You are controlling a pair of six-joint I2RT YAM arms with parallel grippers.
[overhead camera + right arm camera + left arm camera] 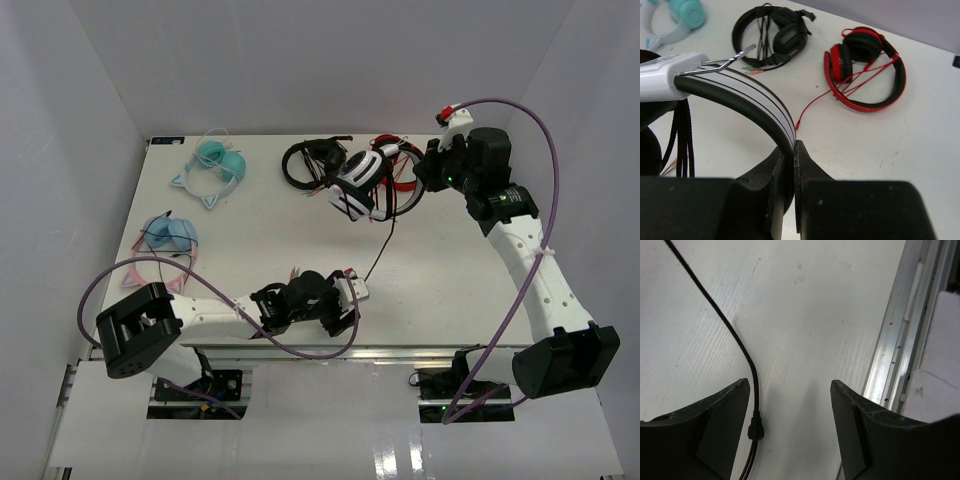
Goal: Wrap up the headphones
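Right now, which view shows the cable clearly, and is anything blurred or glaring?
Left wrist: cable crisp with a faint shadow; left gripper edges soft. Right wrist: headband sharp, right gripper blurred up close. Top external: even light, cable thin.

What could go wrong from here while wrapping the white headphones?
1. The left fingers stand open with the cable lying loose between them, close to one finger; closing could miss it.
2. The right fingers pinch only the thin headband, so the headphones might swing or slip.
3. The red pair lies nearby; its cord could tangle.
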